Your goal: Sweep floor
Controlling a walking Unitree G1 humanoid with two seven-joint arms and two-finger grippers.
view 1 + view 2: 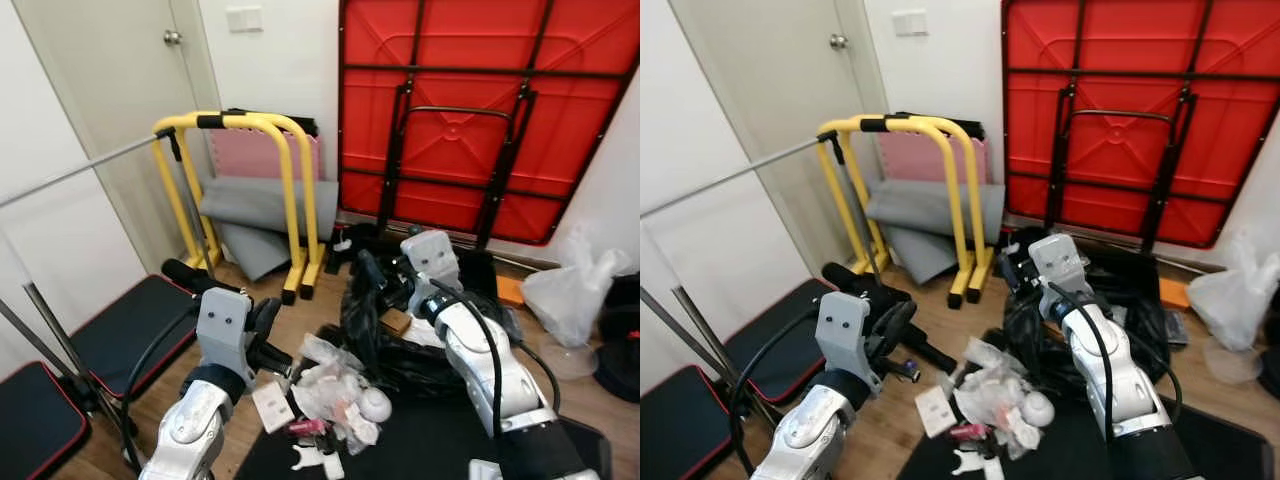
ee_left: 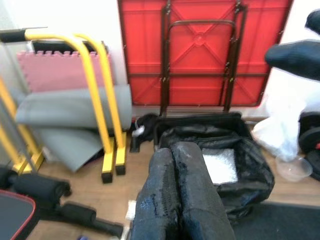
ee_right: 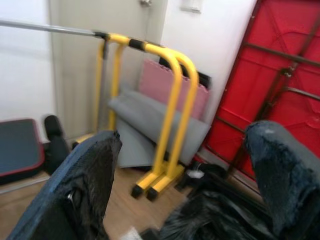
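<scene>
White crumpled litter (image 1: 335,395) lies on the black mat between both arms. Left gripper (image 2: 175,165) has fingers pressed together; its wrist view reveals the open black bag (image 2: 235,160). Right gripper (image 3: 185,170) gapes wide.

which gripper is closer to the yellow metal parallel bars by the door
Left. The left gripper sits just in front of the yellow metal parallel bars; the right gripper hangs off to their right, over the black bag.
</scene>
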